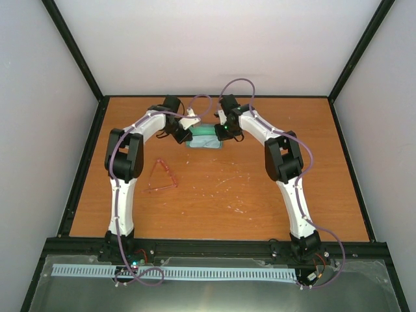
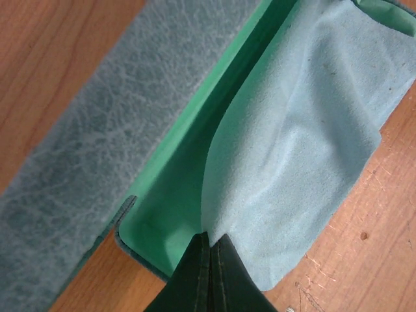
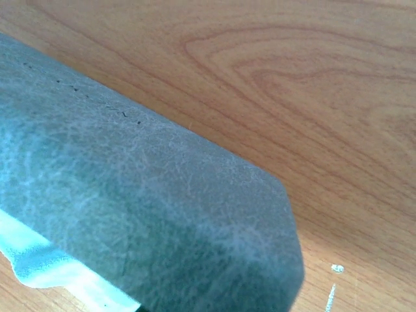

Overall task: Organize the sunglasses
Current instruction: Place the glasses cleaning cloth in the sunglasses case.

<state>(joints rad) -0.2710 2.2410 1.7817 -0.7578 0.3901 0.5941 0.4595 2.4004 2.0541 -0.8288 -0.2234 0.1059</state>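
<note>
Thin red-pink sunglasses lie flat on the table beside the left arm, well apart from the open case. Their outline forms a rough triangle, tip toward the far edge. At the case, the left gripper and the right gripper each have their fingers pressed together.

No writing, label, brand, number or sign can be read on the grey-blue case or the light-blue cloth just ahead of the left gripper.

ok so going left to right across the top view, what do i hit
left arm base → sunglasses → case → right arm base
</note>
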